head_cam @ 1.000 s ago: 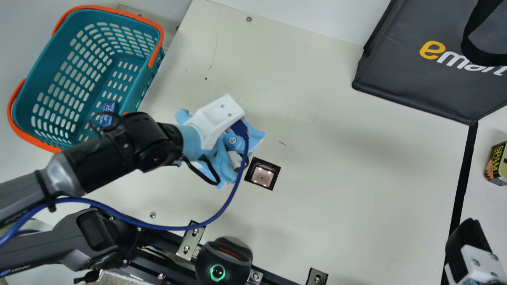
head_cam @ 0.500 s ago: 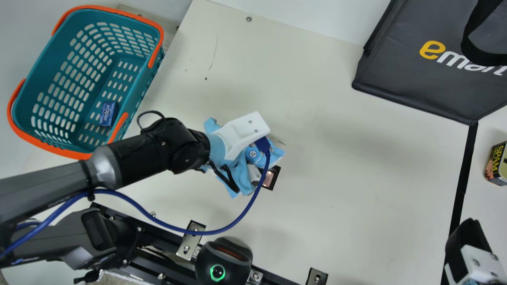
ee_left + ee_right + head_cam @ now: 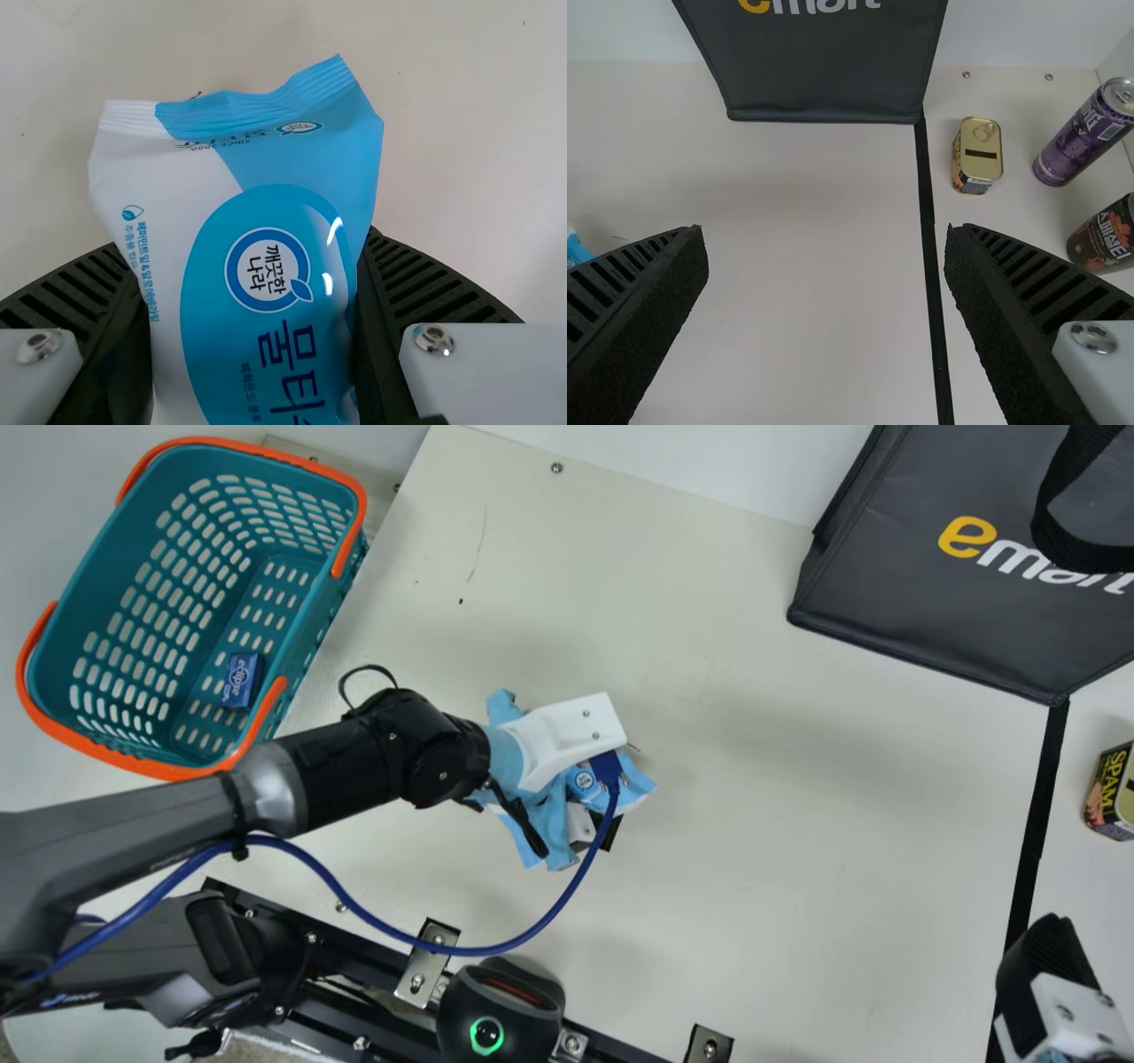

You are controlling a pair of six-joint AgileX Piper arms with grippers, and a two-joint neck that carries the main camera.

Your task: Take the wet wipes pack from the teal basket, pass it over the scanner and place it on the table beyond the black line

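Left wrist view: wipes pack, held; main view: scanner, seemingly beneath

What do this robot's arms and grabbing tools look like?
The left arm is grey and black, with a silver band and a blue cable. The left tool and right tool both have black ribbed fingers and white side pieces with silver screws.

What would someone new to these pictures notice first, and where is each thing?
Probably the bright teal basket with orange handles, at the main view's upper left. Next, the blue-and-white wet wipes pack, clamped between the left gripper's ribbed fingers above the cream table. Then the big dark bag at the main view's upper right, by the black line.
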